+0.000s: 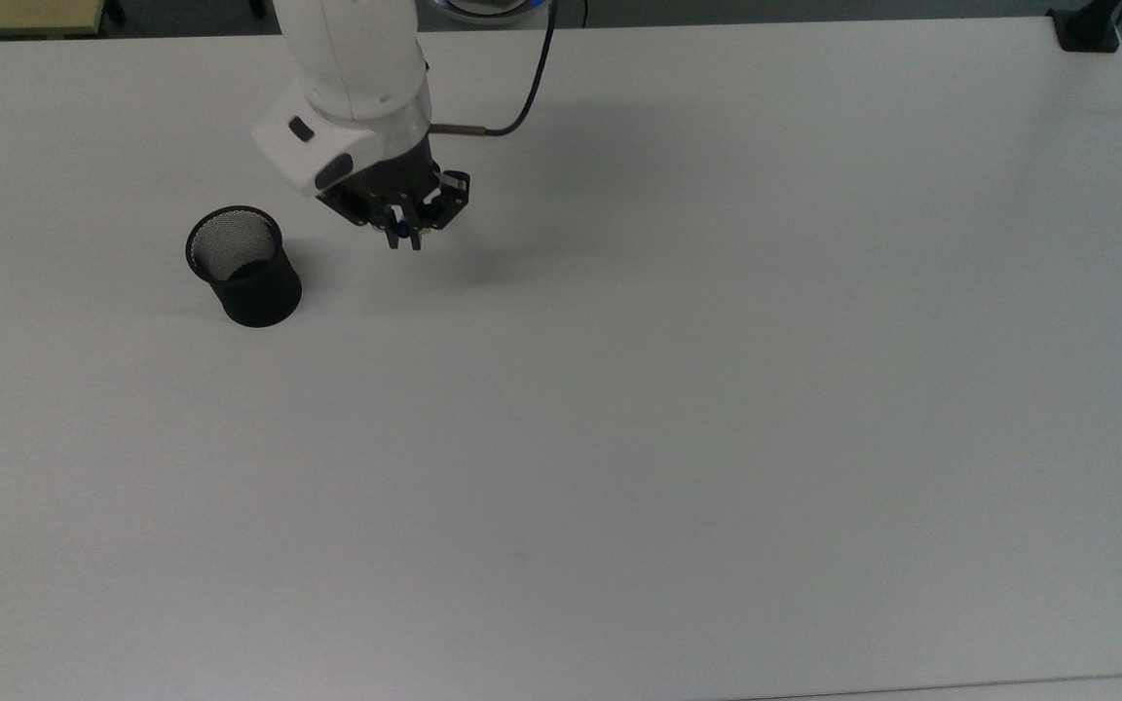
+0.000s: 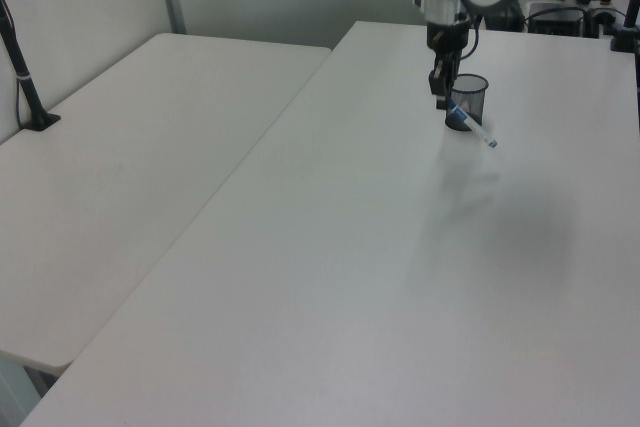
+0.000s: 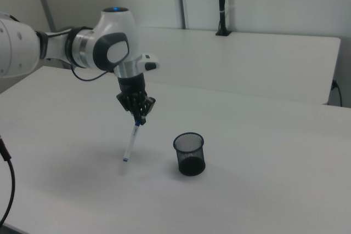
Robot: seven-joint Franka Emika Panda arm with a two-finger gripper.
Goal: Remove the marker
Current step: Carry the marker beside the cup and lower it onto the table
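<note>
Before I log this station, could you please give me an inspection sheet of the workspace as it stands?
Surface: white table, bare apart from the cup.
Job's things: marker hanging tilted from the end effector, outside the black mesh cup.
Clutter: nothing seen.
End effector: end effector shut on the marker's blue cap end, to the top view's right of the cup.
Cables: black cable running from the arm.
Surroundings: second white table; black post.
</note>
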